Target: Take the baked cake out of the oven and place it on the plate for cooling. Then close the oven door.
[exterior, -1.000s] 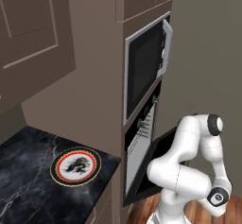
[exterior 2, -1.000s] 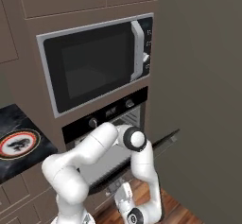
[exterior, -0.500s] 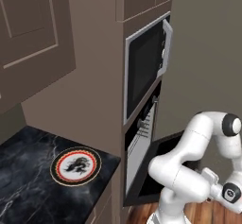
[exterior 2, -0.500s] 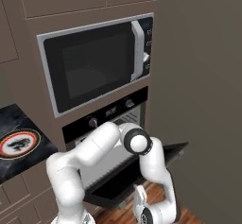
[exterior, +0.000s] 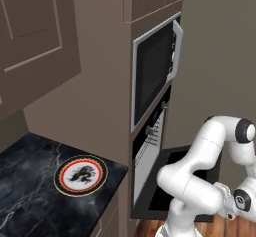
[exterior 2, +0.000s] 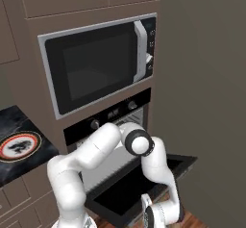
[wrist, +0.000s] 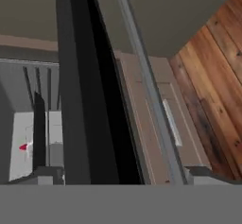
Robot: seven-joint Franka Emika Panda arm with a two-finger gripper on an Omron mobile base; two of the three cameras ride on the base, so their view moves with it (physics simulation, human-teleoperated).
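1. The oven door (exterior 2: pixel 144 186) hangs open, lying almost flat in front of the oven (exterior 2: pixel 113 121), low below the microwave (exterior 2: pixel 96 68).
2. In the hand view the dark edge of the door (wrist: pixel 78 100) and its silver bar handle (wrist: pixel 146 86) run across the picture.
3. The gripper (wrist: pixel 118 173) stands wide open, one tip on each side of the door edge, and it holds nothing.
4. The cake (wrist: pixel 26 146), a small whitish piece with a red top, sits inside the oven on a light tray (wrist: pixel 21 142).
5. The plate (exterior: pixel 80 175) lies on the dark marble counter (exterior: pixel 30 196), to the left of the oven, well apart from the cake.
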